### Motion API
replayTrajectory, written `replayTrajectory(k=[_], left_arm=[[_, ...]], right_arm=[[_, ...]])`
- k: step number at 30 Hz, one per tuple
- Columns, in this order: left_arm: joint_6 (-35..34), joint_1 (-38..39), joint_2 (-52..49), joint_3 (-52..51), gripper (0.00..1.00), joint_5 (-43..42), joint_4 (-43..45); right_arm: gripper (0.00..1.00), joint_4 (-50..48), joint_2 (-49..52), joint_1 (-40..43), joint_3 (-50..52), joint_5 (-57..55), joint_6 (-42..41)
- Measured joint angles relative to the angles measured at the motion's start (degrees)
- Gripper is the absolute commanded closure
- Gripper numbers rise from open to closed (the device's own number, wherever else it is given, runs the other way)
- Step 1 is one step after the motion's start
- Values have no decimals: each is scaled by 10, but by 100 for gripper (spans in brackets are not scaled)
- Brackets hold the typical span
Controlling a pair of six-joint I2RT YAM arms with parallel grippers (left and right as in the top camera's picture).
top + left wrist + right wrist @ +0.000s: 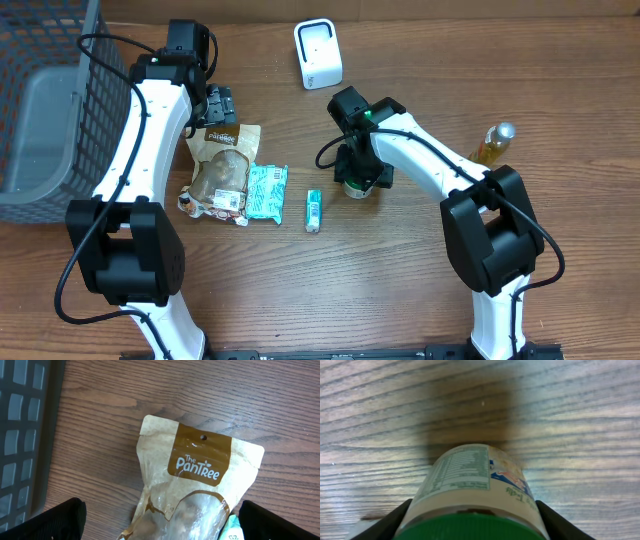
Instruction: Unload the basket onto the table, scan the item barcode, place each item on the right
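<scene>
Most of the gripped jar (467, 472) hides under the right pincer (362, 175).

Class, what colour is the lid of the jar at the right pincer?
The jar has a green lid; the right wrist view shows it best.

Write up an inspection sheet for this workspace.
Surface: wooden table, no spills seen.
Job's things: jar with green lid, label showing; white scanner upright at the far edge.
Clutter: Pantree bag, teal packet, small tube, yellow bottle.
Grippers: left gripper open above the bag; right gripper closed on the jar.
Cables: black cables loop off both arms, one beside the jar.
Surroundings: grey plastic basket, at left.
</scene>
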State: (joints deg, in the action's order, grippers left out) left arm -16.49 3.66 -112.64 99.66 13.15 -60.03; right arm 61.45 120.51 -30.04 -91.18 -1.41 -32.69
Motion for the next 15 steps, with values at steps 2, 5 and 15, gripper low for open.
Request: replayTrajectory(k=[2,5,15], left_arm=[[0,0,0,0,0,0,0],[0,0,0,0,0,0,0],[0,0,0,0,1,0,0]], right_arm=[[25,-5,0,0,0,-1,8],[24,-5,0,0,0,-1,7],[39,-13,1,0,6,-5,-24]])
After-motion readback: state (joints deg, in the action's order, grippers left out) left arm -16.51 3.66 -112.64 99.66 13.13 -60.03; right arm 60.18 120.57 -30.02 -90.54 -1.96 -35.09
